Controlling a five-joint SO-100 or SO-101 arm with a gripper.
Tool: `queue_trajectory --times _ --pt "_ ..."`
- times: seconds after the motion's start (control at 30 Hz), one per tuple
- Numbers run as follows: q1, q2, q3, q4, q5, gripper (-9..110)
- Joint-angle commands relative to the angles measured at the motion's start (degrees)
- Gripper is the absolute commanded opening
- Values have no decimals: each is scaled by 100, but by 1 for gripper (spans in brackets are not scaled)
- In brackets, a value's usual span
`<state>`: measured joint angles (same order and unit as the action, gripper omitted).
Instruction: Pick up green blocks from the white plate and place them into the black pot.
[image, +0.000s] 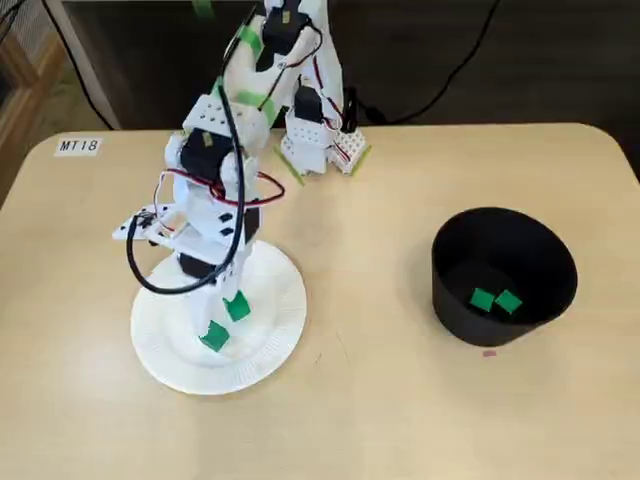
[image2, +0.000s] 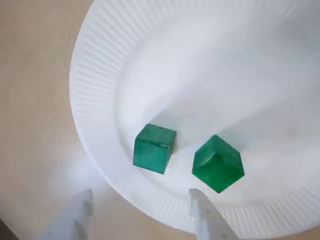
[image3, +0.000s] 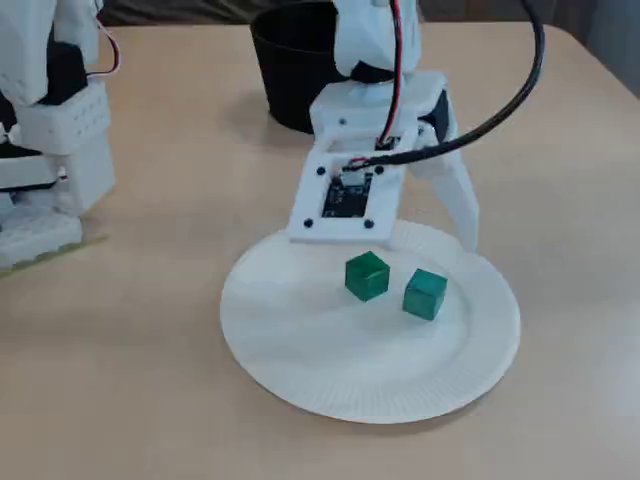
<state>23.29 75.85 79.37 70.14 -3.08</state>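
Spread open and holding nothing, the robot's hand (image2: 142, 200) hangs low over the white plate (image2: 100, 75), with its two pale fingertips above the plate's near rim in the wrist view. Two cubes lie on the plate just inside that rim, side by side but not touching. The left green block (image2: 155, 148) sits ahead of the gap between the fingers. The right green block (image2: 218, 163), turned corner-on, sits straight ahead of the right-hand finger. The black pot (image: 505, 275) stands on the tabletop (image: 400, 420) well apart from the plate, and the potted blocks (image: 483, 299), two of them, already rest inside it. The main risk is probably the right finger landing on the right block, or shoving it aside, as the hand drops for the left one, because the two sit so close. A finger pressing the ridged rim could also tip or slide the plate.
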Motion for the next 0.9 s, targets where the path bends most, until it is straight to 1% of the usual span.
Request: queue_trajectory --times 0.0,0.3,0.67,0.8,0.87 --pt "79 -97 -422 -35 -26 28" --pt "185 -668 -870 18 -18 26" --pt "158 -1037 -932 -237 185 22" --pt "158 -1134 -932 -439 299 16" --pt "149 -1195 -932 -606 439 8"
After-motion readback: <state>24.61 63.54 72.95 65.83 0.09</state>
